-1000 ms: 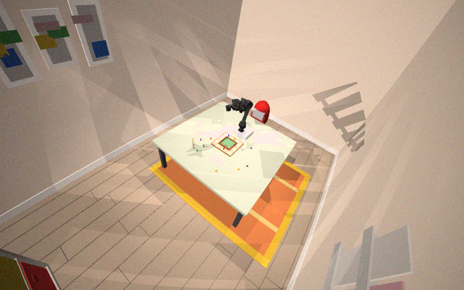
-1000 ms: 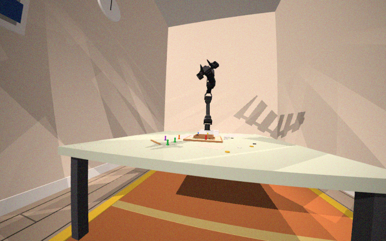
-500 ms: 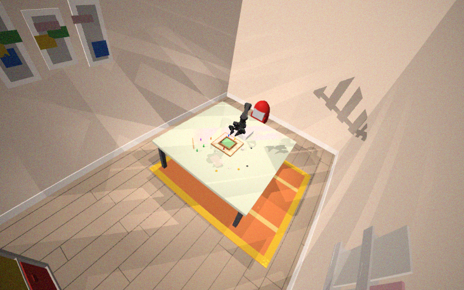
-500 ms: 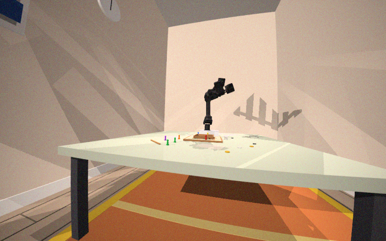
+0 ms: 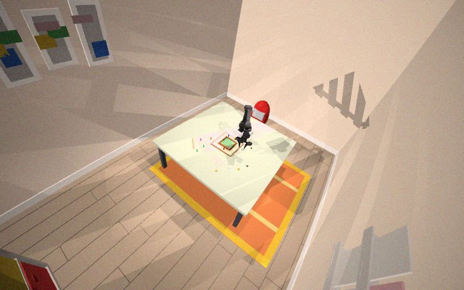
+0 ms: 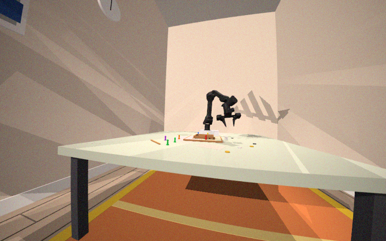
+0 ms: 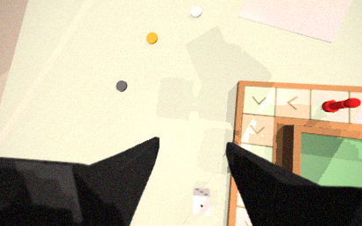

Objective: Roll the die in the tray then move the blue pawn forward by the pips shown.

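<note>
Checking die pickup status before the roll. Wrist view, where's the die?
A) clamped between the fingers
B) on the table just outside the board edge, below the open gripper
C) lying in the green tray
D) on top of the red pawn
B: the die sits on the table beside the board edge, and the gripper above it is open, holding nothing.

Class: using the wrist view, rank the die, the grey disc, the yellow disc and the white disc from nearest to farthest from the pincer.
1. Die, on the table between the pincer fingers.
2. Grey disc, ahead, left.
3. Yellow disc, farther ahead.
4. White disc, top edge.
</note>
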Controlling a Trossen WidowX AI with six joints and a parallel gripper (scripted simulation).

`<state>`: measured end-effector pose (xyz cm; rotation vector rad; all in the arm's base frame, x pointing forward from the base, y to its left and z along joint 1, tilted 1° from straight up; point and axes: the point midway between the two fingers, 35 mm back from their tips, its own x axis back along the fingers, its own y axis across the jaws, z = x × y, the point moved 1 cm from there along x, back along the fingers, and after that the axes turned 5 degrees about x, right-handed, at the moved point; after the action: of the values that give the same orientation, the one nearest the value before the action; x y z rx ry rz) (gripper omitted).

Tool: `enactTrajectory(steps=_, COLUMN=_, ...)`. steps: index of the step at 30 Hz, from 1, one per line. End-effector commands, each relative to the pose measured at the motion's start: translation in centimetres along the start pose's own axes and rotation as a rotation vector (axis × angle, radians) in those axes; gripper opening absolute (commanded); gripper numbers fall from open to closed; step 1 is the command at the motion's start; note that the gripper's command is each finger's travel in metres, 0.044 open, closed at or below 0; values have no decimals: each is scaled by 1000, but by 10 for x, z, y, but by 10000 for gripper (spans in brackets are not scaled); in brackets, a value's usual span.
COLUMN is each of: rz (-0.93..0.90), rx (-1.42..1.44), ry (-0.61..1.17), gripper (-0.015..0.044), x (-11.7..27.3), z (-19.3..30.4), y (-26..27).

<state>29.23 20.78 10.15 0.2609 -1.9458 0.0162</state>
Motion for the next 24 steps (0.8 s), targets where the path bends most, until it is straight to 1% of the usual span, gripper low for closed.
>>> enactTrajectory(steps=1, rz=39, rx=54, ry=252, gripper=275, x=-18, z=62, y=3)
enactTrajectory(steps=3, rz=60, rx=75, ry=353, gripper=275, x=-20, z=87, y=2)
enactTrajectory(steps=5, rz=69, rx=82, ry=388, gripper=275, x=-20, z=94, y=-3)
enactTrajectory(steps=14, rz=69, rx=82, ry=388, gripper=275, x=-20, z=94, y=-5)
enactTrajectory(steps=18, rz=69, rx=82, ry=388, gripper=275, x=-34, z=100, y=-6)
enactTrajectory(steps=24, rz=69, rx=82, ry=388, gripper=275, x=-37, z=101, y=-7)
